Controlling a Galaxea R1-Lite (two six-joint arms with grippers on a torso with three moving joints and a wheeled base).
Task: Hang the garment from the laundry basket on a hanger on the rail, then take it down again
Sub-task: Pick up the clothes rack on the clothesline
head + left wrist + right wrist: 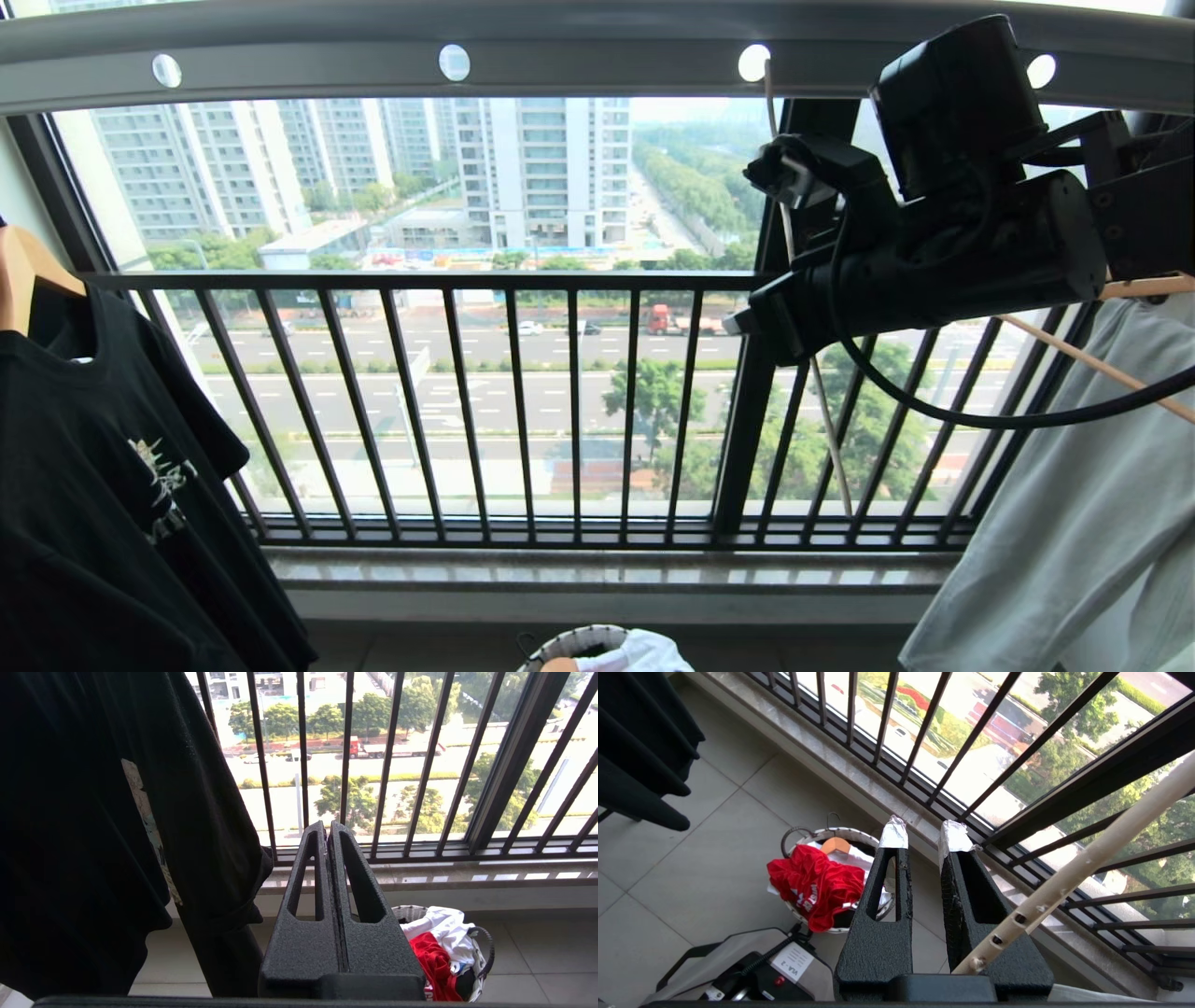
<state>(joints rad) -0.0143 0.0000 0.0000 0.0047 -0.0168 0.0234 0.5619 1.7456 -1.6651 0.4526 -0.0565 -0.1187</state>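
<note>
Head view, left to right: black printed T-shirt (103, 485) hanging, rail (560, 51) overhead, right gripper (780, 182) raised by hanger (822, 411); whether hanger caught, cannot tell. Left gripper (327, 833) fingers pressed together, empty. Garment (815, 884) in laundry basket (859, 835) on floor. Advice: confirm firm pinch on hanger before lifting hook clear.
</note>
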